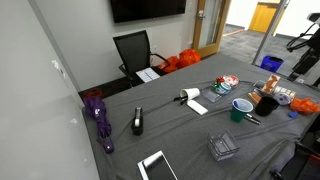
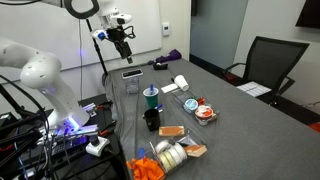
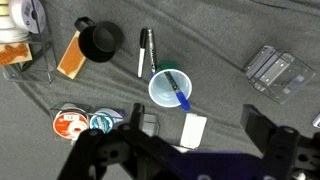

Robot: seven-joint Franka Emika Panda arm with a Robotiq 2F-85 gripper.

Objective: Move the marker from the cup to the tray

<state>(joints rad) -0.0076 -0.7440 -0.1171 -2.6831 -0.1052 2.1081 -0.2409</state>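
A blue marker (image 3: 177,90) stands tilted in a white-rimmed cup (image 3: 166,88) on the grey table cloth; the cup also shows in both exterior views (image 1: 240,108) (image 2: 150,98). The small whitish spool with red patches (image 3: 70,123) lies apart from the cup, beside a similar bluish one (image 3: 102,122); the spool also shows in both exterior views (image 1: 228,82) (image 2: 205,113). My gripper (image 3: 192,120) is open and empty. In an exterior view it (image 2: 122,38) hangs high above the far end of the table, well clear of the cup.
A second marker (image 3: 145,52) lies on the cloth next to a black mug (image 3: 98,40). A white card (image 3: 194,130) lies just past the cup. A clear plastic container (image 3: 275,70) sits to one side. A purple umbrella (image 1: 98,115) lies at the table's far end.
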